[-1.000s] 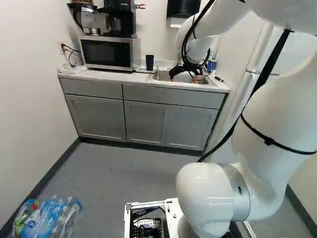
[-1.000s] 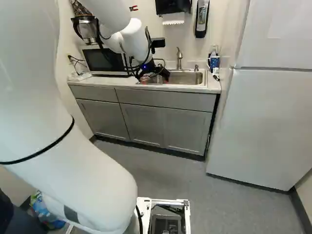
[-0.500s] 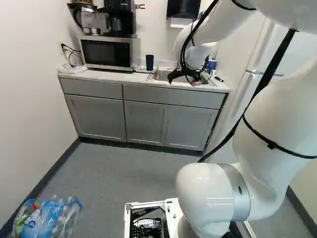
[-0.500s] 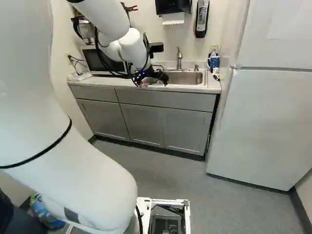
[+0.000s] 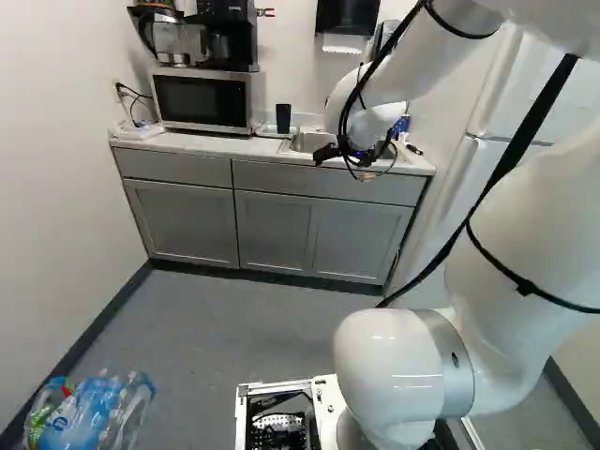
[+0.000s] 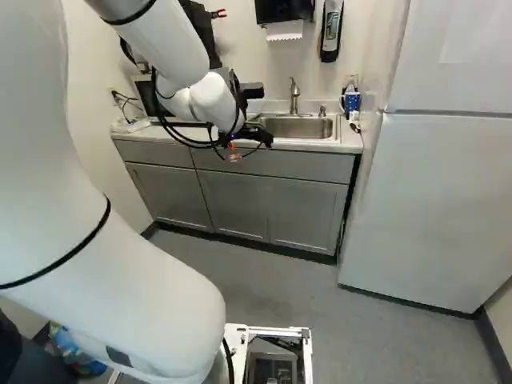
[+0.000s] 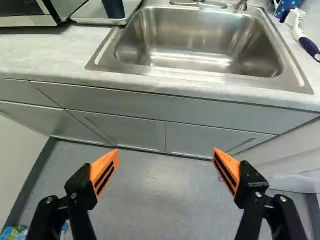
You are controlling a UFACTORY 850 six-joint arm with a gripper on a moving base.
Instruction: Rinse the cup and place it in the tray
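Orange pads (image 7: pixel 101 166) stand wide apart on the released gripper (image 6: pixel 251 150), while the dark cup (image 7: pixel 114 8) stands on the tray (image 7: pixel 92 12) beside the steel sink (image 7: pixel 200 75).

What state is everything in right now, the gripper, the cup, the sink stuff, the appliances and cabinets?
Gripper: open, nothing between its fingers
Dark cup: standing on the tray
Tray: on the counter, holding the cup
Faucet: no running water visible
Brush: lying on the counter
Microwave: door shut
Cabinet doors: shut
Fridge: doors shut
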